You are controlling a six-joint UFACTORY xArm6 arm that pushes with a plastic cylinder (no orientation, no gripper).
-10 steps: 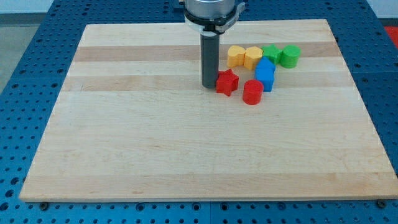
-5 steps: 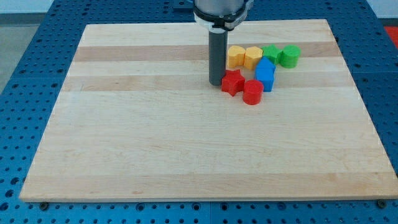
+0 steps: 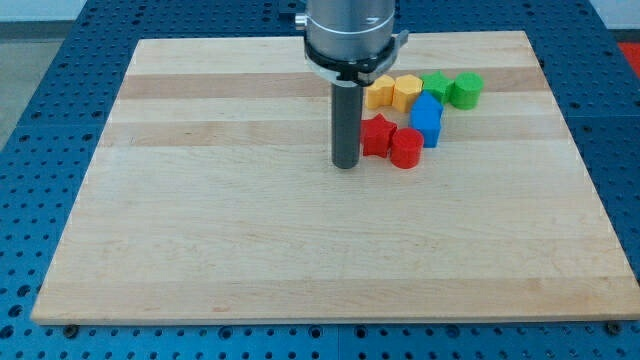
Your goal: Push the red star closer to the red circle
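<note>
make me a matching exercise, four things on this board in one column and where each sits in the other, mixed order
Things:
1. red star
2. red circle
3. my tip
4. green blocks

Places:
A. farthest to the view's right, near the board's top
B. just left of the red star
C. between my tip and the red circle
D. below the blue blocks

Pairs: 1-C, 2-D, 3-B, 4-A

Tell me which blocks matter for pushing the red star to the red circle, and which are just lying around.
Job:
red star
red circle
my tip, left of the star

Lying about:
two yellow blocks
two green blocks
two blue blocks
</note>
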